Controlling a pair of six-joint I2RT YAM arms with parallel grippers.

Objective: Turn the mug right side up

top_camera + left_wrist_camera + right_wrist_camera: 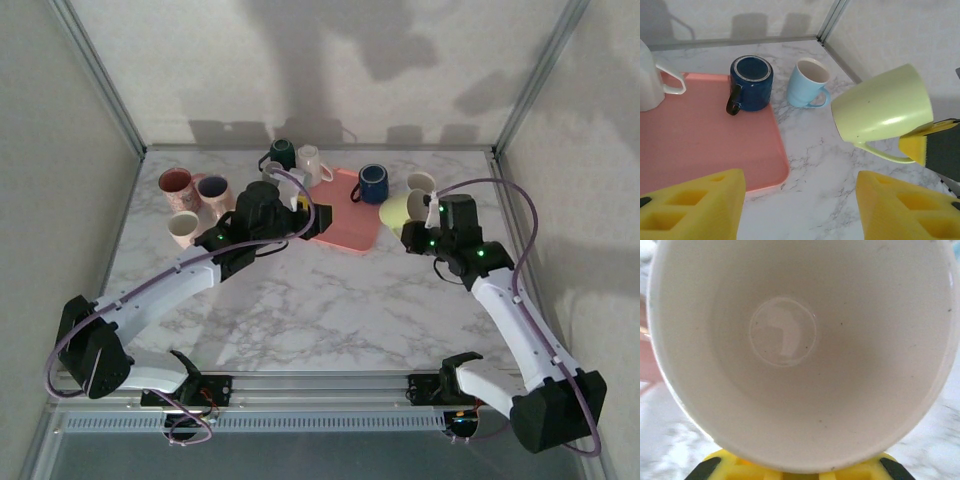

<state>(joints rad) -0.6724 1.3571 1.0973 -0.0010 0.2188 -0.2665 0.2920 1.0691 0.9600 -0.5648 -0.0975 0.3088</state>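
- Mug (882,107), pale green, is hanging tilted in the air over the marble table (815,165), just right of the pink tray (700,150), with its handle underneath and its base pointing toward the tray
- It is sitting at that slant probably because it is partway through the turn, neither mouth down nor upright yet
- The right gripper (430,218) is carrying it by the rim, which is why the right wrist camera is looking straight into the mug's hollow (800,350)
- Its yellow finger (914,146) is pressing the wall at the rim beside the handle; the jaws are narrowed onto that wall
- The left gripper (797,205) is hovering over the tray's near corner with its fingers spread wide, gripping nothing and touching nothing, seemingly waiting clear of the turn
- A dark blue mug (751,82) is lying base up on the tray and a light blue mug (807,82) is standing upright beside it, both well apart from the carried one
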